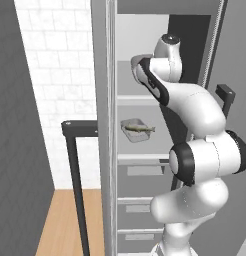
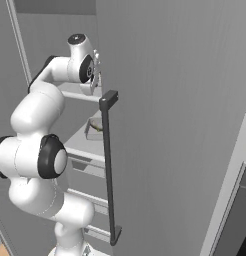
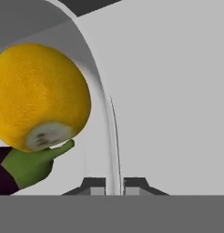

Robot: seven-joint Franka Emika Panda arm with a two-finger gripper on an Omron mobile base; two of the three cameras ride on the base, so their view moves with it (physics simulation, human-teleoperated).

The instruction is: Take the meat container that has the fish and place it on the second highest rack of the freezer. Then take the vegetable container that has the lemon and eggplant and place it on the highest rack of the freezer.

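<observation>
The meat container [image 1: 134, 130] sits on a freezer rack [image 1: 142, 158], the second one down from the top. It is a small grey tray and the fish [image 1: 141, 129] lies inside it, long and flat. In the right base view the same tray [image 2: 94, 129] peeks out from behind the edge of the freezer door [image 2: 175, 125].

The vegetable container [image 3: 111, 136] is up close in the hand view. Its thin clear wall rises right between the two dark fingertips [image 3: 94, 185]. The gripper [image 3: 114, 186] is pinched shut on that wall. Inside the container, to the left of the wall, a big yellow lemon [image 3: 38, 93] fills much of the space. Just under the lemon lies the eggplant [image 3: 22, 166], with its green stem touching the lemon and a bit of dark purple skin at the edge.

The white arm [image 1: 195, 150] reaches up to the top rack [image 1: 140, 99], which is above the meat container. The hand end of the arm [image 2: 92, 70] is up by that rack in the right base view too.

The open freezer door stands to the right of the meat container, with a long dark handle [image 2: 110, 165] on it. A black door handle stands to the left, by a white tiled wall [image 1: 55, 75] and a wooden floor [image 1: 65, 225].
</observation>
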